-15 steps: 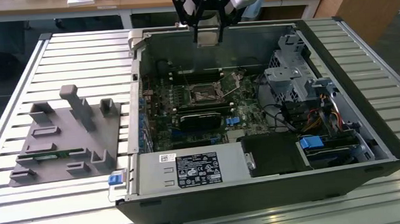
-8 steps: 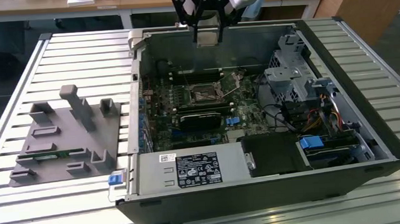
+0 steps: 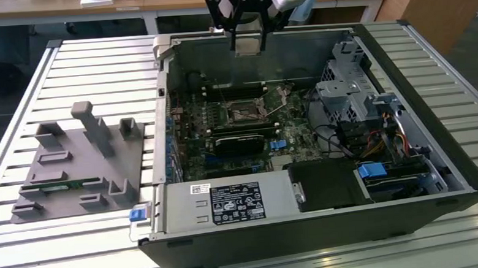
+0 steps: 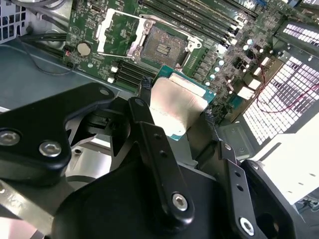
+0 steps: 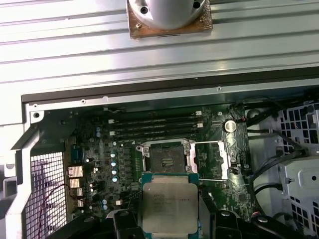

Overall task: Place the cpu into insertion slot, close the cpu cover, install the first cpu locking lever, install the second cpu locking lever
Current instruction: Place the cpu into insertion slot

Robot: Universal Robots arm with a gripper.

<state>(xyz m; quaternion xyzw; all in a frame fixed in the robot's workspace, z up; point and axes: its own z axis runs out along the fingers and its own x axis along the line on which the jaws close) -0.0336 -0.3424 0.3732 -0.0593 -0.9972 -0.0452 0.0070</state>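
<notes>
Gripper [image 3: 248,44] hovers over the far wall of the computer case [image 3: 310,244], fingers [image 4: 149,134] part-closed on the cpu [image 4: 174,107], pinching opposite edges, chip held flat. Insertion slot [image 5: 168,158] lies below and nearer in the exterior view, bare, its cpu cover [image 5: 212,144] flipped open just beside it.

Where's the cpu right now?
In the first wrist view the cpu is clamped in the gripper, held above the board and just short of the empty insertion slot, not seated.
</notes>
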